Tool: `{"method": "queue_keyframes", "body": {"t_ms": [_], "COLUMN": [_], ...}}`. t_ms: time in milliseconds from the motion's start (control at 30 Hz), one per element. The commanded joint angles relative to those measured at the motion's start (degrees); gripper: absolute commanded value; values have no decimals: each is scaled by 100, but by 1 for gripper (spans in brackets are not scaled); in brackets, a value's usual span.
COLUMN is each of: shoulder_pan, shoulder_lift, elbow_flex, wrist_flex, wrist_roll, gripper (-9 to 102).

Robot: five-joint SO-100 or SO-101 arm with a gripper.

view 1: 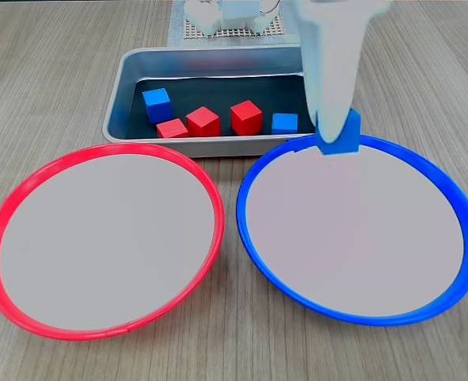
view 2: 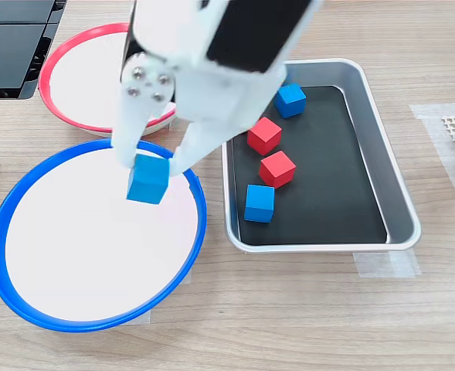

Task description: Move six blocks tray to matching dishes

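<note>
**Blue block at the rim: a drop here could miss**

At lower left of a fixed view the red-rimmed dish (view 1: 98,238) lies bare. In the tray (view 1: 130,75) at upper centre wait two blue and three red blocks. At right my pincer (view 1: 337,135) grips a blue block (view 1: 341,136) above the blue-rimmed dish (view 1: 353,313), inside its rim. Released here, I judge it should fall into the dish.

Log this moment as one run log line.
gripper: shut on blue block | above blue dish | tray: three red, two blue | red dish: no blocks
</note>
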Motion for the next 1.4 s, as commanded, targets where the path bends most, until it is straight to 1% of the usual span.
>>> {"method": "queue_keyframes", "body": {"t_ms": [0, 67, 133, 167, 233, 267, 300, 367, 400, 467, 600, 767, 833, 933, 1067, 1367], "shoulder_pan": [-211, -255, -246, -229, -211, -176, -158, -79, -35, 97, 308, 334, 290, 255, 211, 35], "shoulder_lift": [-360, -589, -615, -571, -369, 9, 255, 1020, 1257, 1635, 1881, 1705, 1608, 1468, 1389, 817], "elbow_flex": [-431, -589, -659, -677, -633, -422, -281, 369, 668, 1327, 2531, 3067, 3067, 2962, 2725, 2689], "wrist_flex": [-483, -475, -396, -308, 26, 624, 1011, 2109, 2329, 2470, 1854, 1037, 896, 686, 694, 211], "wrist_roll": [-167, -193, -229, -281, -501, -659, -773, -1213, -1318, -1354, -923, -176, 18, 202, 281, 404], "gripper": [12, 17, 16, 13, 2, 0, 0, 0, 1, 5, 9, 16, 18, 18, 21, 19]}}
